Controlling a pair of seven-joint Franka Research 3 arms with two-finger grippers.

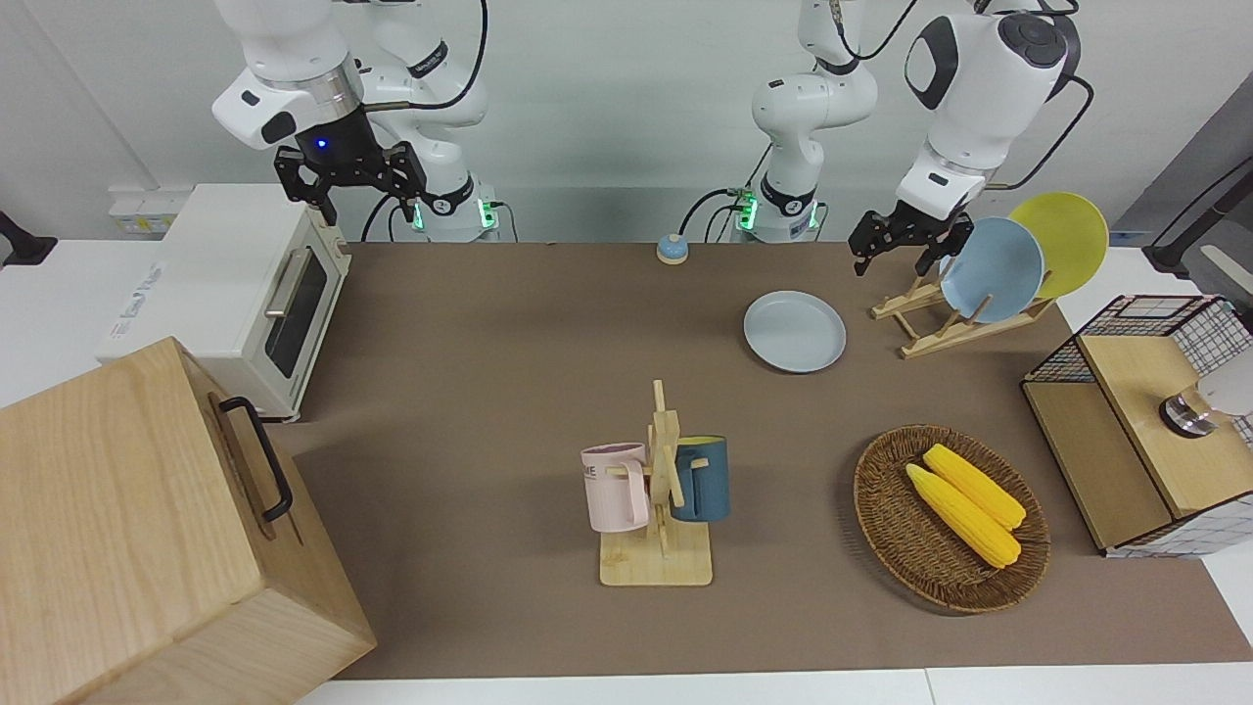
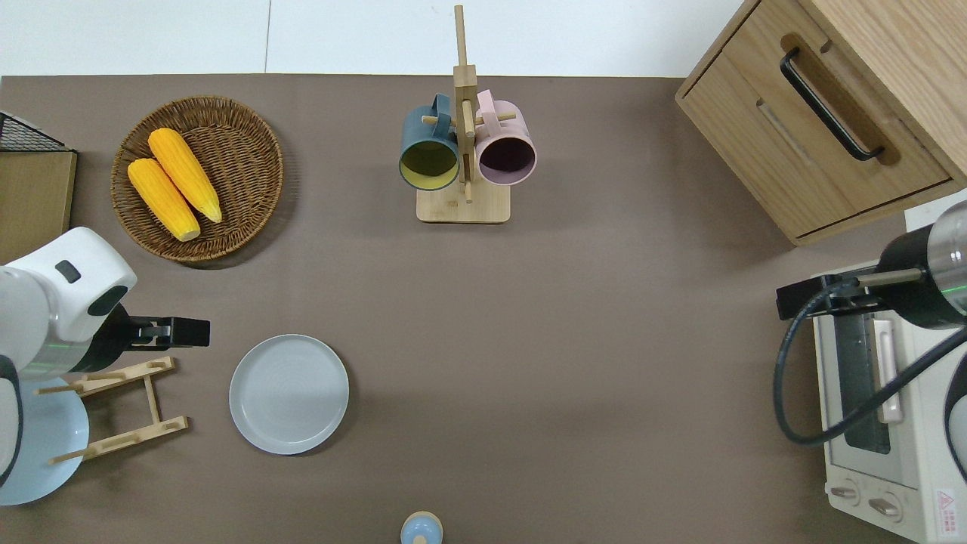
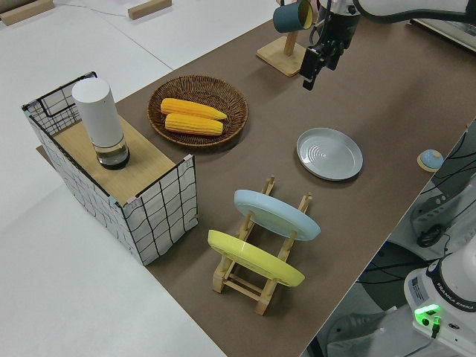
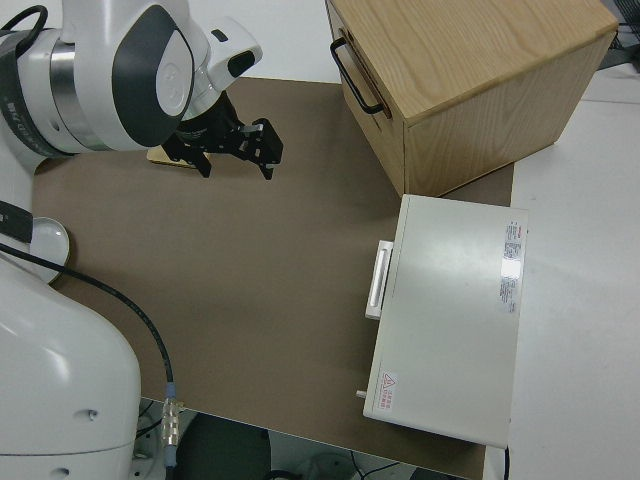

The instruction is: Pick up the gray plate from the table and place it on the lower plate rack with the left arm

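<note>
Surface [image 2: 604, 340]: brown, carries gray plate [image 2: 289, 394] flat beside lower plate rack [image 2: 89, 387].
Left hand [image 1: 893, 241]: fingers apart, empty, over rack's end.
Right arm: parked.
Risk: low rim may slip a shallow pinch; blue plate [image 1: 991, 269] crowds the slots.

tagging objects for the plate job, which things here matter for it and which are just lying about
Belongs to the job:
gray plate, flat on the table
lower plate rack
left gripper, open, empty

Lying about:
sky-blue plate and yellow plate in the rack
corn basket
mug stand
toaster oven
wooden cabinet
</note>
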